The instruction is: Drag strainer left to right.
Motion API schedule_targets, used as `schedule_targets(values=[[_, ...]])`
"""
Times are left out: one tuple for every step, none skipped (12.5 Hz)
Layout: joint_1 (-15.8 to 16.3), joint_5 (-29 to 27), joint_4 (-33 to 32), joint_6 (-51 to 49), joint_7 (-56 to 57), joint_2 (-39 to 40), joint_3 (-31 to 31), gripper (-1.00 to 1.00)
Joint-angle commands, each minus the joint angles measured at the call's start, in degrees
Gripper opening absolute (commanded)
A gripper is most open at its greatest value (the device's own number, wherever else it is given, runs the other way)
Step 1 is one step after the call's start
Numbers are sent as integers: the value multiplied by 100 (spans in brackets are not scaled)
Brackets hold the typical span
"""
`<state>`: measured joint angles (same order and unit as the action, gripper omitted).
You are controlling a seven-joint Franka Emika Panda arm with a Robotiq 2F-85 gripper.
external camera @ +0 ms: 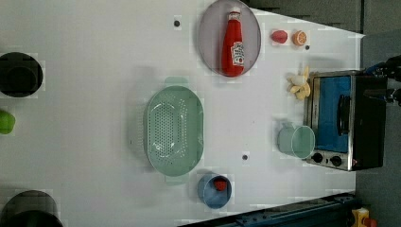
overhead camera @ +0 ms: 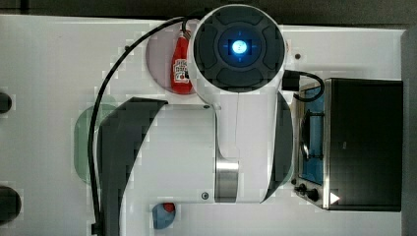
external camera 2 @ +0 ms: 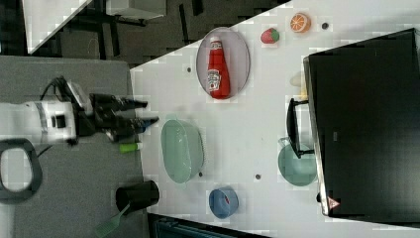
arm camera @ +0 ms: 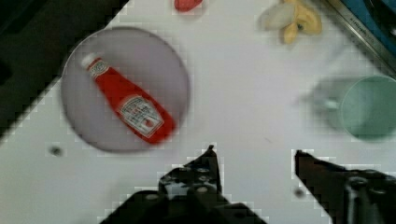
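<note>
The strainer (external camera: 174, 130) is a pale mint-green oval colander with a dotted bottom, resting upright on the white table (external camera: 94, 56). In the right view the strainer (external camera 2: 182, 150) lies just beside my gripper (external camera 2: 151, 112), which hovers off its rim toward the right view's left, apart from it. The top view has the arm over most of the strainer (overhead camera: 84, 142), leaving one green edge visible. In the wrist view my gripper (arm camera: 254, 156) is open, with bare table between its dark fingers (arm camera: 205, 170).
A ketchup bottle (external camera: 234, 42) lies on a grey plate (external camera: 208, 28). A mint mug (external camera: 297, 140) stands by the toaster oven (external camera: 343, 120), with a banana (external camera: 300, 82) nearby. A blue bowl (external camera: 215, 189) sits close to the strainer. Black cups (external camera: 19, 73) stand at the left view's left.
</note>
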<state>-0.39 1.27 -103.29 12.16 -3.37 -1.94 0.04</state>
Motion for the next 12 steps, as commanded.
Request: schedule_targets(values=[[-62, 19, -1342, -1208, -537, -2564, -225, 59], [-68, 25, -1345, -1211, -555, -2565, -230, 81], [-68, 8, -1346, -1212, -556, -2566, -237, 99], [-32, -80, -1346, -1171, -555, -2552, -196, 100], [33, -232, -1350, -1168, -556, -2523, -105, 100], [122, -411, -1354, -1165, -556, -2461, 52, 100], [204, -543, -1365, -1156, -605, -2376, 253, 100], [261, -584, -1368, -1086, -793, -2263, 492, 100], [301, -584, -1369, -979, -1144, -2129, 766, 100], [314, -584, -1372, -836, -1611, -1979, 1061, 100], [319, -584, -1372, -646, -2105, -1813, 1372, 100], [325, -583, -1382, -415, -2630, -1624, 1688, 100]])
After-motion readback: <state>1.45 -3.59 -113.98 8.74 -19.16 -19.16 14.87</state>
